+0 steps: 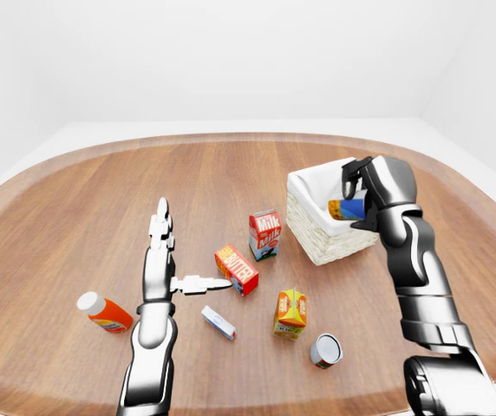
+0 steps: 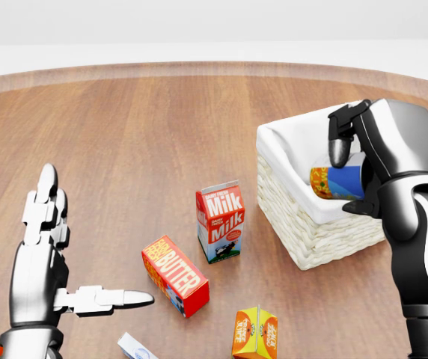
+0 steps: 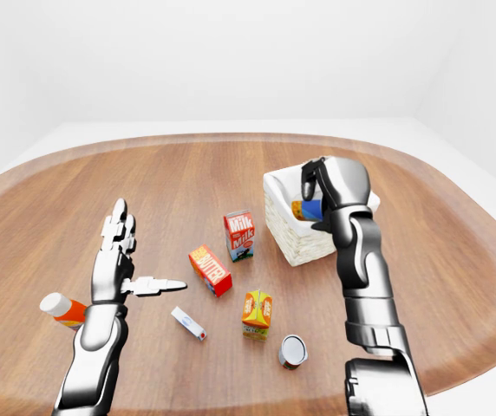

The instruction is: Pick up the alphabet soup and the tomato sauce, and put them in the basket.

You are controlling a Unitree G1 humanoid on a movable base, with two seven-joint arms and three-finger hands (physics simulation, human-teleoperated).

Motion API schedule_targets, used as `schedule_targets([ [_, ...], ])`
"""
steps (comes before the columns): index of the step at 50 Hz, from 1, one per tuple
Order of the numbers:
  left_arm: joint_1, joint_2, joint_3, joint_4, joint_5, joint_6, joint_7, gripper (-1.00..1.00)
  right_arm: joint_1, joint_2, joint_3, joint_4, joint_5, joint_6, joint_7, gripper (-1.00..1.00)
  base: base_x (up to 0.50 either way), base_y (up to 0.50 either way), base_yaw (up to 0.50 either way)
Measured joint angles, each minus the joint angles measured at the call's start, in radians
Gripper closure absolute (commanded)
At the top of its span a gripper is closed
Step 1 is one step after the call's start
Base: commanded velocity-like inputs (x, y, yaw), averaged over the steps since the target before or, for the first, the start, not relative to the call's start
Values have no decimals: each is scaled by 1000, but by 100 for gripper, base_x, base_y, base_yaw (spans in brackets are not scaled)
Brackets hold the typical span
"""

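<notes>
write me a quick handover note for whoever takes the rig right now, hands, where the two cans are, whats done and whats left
Right hand: closed round a blue and orange can, held over the basket, not yet released. Which of the two cans it is I cannot tell from the label.
Left hand: open, empty, flat above the table.
Second can: standing upright at the bottom of the left-eye view, right of the orange carton.
Done: first can lifted and carried to the basket.
Left: release it inside, then fetch the second can.
</notes>
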Motion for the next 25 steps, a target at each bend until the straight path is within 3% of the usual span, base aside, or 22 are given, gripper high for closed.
schedule_targets([
  [25,-3,0,0,-2,-1,0,2,-100,-311,-12,85,478,-64,-9,-214,100,0,0,0],
])
